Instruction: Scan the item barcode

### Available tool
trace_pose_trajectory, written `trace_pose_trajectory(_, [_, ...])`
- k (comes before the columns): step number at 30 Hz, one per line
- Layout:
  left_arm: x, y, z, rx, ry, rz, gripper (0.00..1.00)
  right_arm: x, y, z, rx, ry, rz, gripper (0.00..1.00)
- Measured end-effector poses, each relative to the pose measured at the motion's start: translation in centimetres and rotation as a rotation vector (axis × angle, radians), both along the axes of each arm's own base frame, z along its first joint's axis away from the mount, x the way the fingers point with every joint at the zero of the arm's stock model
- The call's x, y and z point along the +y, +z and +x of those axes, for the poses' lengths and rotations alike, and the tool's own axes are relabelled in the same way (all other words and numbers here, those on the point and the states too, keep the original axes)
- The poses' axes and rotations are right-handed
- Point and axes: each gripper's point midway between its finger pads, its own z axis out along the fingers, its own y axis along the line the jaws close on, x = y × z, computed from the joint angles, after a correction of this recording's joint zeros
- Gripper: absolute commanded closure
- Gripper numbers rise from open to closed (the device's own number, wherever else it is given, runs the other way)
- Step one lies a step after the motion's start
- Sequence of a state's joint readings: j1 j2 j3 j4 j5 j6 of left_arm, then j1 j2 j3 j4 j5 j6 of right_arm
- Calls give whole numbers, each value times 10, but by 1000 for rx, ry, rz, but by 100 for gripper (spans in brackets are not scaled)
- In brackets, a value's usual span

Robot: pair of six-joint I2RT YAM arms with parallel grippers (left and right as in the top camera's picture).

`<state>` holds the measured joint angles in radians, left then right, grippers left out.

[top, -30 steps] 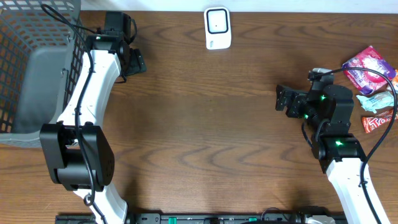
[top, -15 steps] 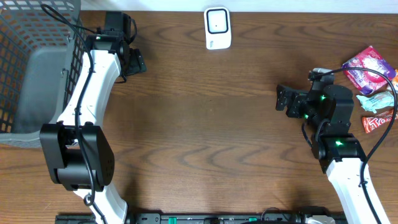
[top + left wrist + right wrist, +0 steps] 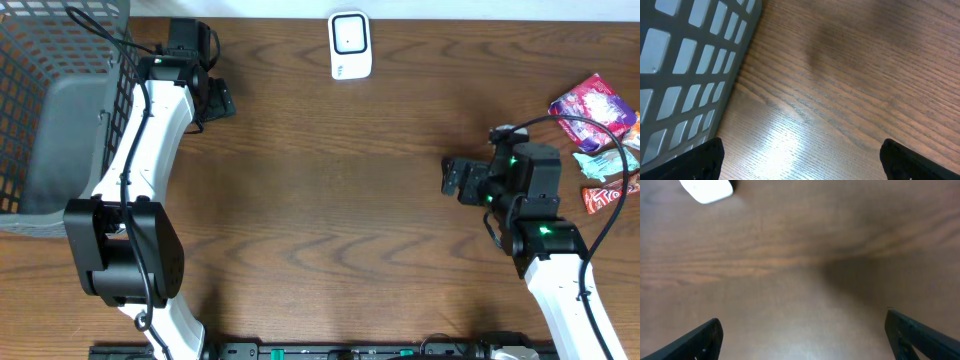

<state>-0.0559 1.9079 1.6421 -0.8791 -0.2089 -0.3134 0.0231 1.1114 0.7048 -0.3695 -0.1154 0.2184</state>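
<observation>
The brown wooden table (image 3: 330,200) lies under both claws, touching neither. A grey mesh basket (image 3: 30,60) stands just beside the left claw (image 3: 802,165), on its left in the wrist view; what shows inside is a plain grey bottom, with part cut off by the picture edge and part hidden under the left arm. The left claw is spread wide and holds nothing. The right claw (image 3: 807,340) is spread wide too, with only bare wood between its tips. A white scanner (image 3: 350,45) lies well ahead of the right claw and to its left, blurred and cropped in that wrist view. Behind the right claw, past its wrist, lie the items: a purple packet (image 3: 592,105), a pale blue packet (image 3: 605,160) and a red packet (image 3: 605,197), all crossed by a black cable (image 3: 620,150) and partly cut off; no barcode can be made out
</observation>
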Motion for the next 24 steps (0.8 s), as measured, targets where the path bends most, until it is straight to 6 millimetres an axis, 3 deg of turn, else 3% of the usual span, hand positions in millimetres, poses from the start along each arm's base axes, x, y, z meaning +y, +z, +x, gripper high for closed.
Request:
trace_pose_trajectory(9, [0, 0, 0, 0, 0, 0, 1, -1, -19, -21, 116, 0, -3, 1])
trace_pose_trajectory(24, [0, 0, 0, 0, 0, 0, 1, -1, -24, -27, 148, 0, -4, 1])
